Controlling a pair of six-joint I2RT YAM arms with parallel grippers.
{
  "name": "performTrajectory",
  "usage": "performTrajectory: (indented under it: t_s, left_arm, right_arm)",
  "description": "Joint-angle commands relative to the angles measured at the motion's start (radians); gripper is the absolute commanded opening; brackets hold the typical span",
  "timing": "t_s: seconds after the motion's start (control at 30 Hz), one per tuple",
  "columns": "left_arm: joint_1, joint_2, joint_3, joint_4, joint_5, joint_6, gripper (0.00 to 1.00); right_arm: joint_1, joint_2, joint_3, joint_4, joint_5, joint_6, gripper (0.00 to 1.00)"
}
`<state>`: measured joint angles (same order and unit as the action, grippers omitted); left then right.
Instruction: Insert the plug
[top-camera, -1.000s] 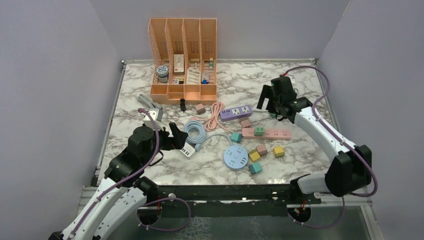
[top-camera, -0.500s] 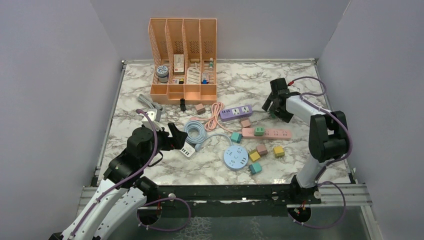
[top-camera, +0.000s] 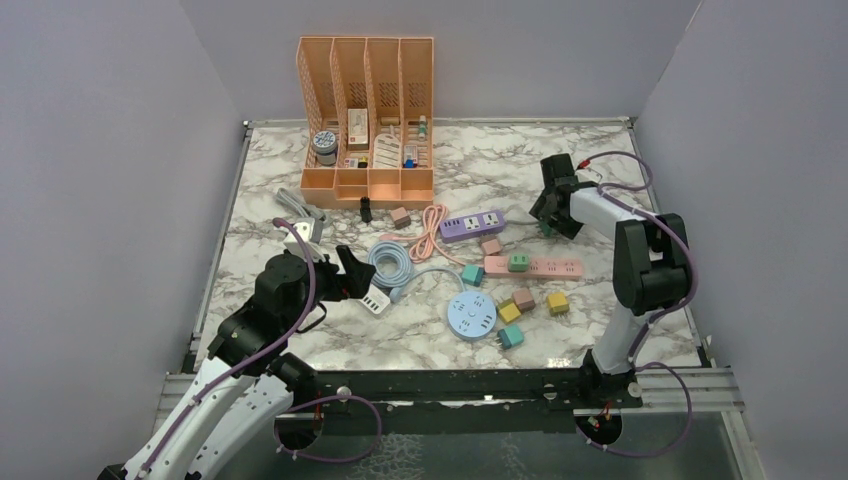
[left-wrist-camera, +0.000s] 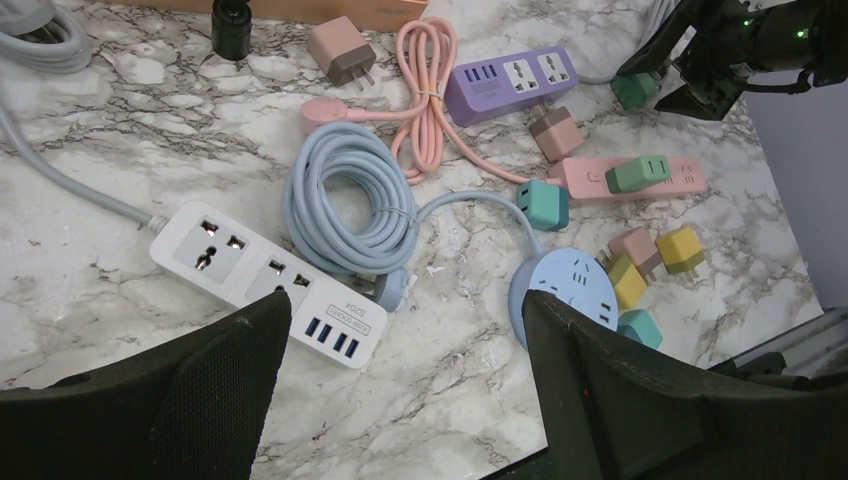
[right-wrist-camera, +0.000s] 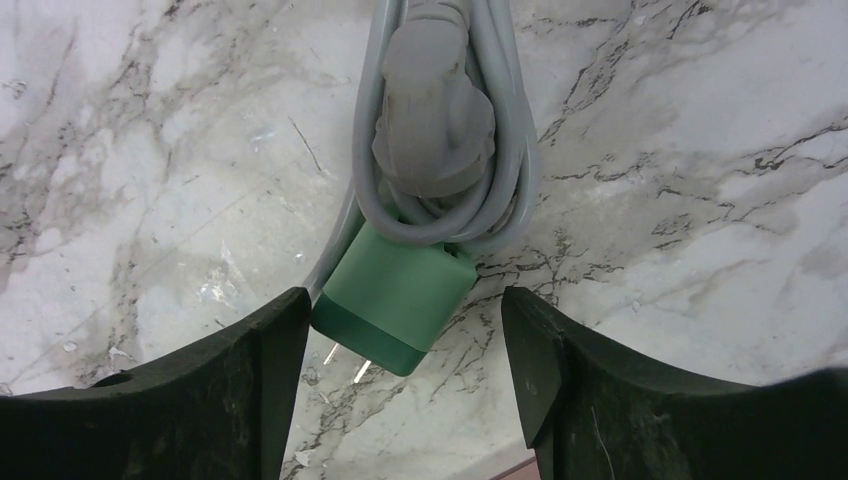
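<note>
The right gripper (right-wrist-camera: 400, 315) held its jaws spread around the green plug (right-wrist-camera: 392, 288), not pinching. The left gripper (left-wrist-camera: 400, 330) hung with its jaws spread and empty. Grasping and insertion lay ahead.

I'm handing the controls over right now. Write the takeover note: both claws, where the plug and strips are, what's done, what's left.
Left claw: open, empty, hovering above the white power strip.
Right claw: open, astride the green plug, one finger on each side, not clamped.
Green plug: lies on the marble at the far right, against a coiled grey cable, prongs free.
Done: right claw lined up on the plug.
Left: close, lift, carry to a socket, push in. I cannot tell which strip is meant.
</note>
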<state>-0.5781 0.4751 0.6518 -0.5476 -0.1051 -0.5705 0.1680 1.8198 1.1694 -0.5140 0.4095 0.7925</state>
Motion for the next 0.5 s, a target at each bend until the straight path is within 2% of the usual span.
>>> performTrajectory:
  t_s: [0.0,0.2,0.47]
  left_arm:
    - [-0.003,0.000,-0.009,0.025,-0.011,-0.004,0.88]
    - [-0.003,-0.003,-0.009,0.026,-0.007,-0.004,0.88]
    - [-0.002,-0.001,-0.011,0.030,0.002,-0.002,0.88]
  right_arm:
    - [-0.006,-0.022,-0.028,0.069,0.032,0.006,0.68]
    - [-0.005,-0.051,-0.066,0.096,-0.012,-0.030,0.60]
    - [-0.009,-0.059,-0.119,0.121,-0.037,-0.067,0.64]
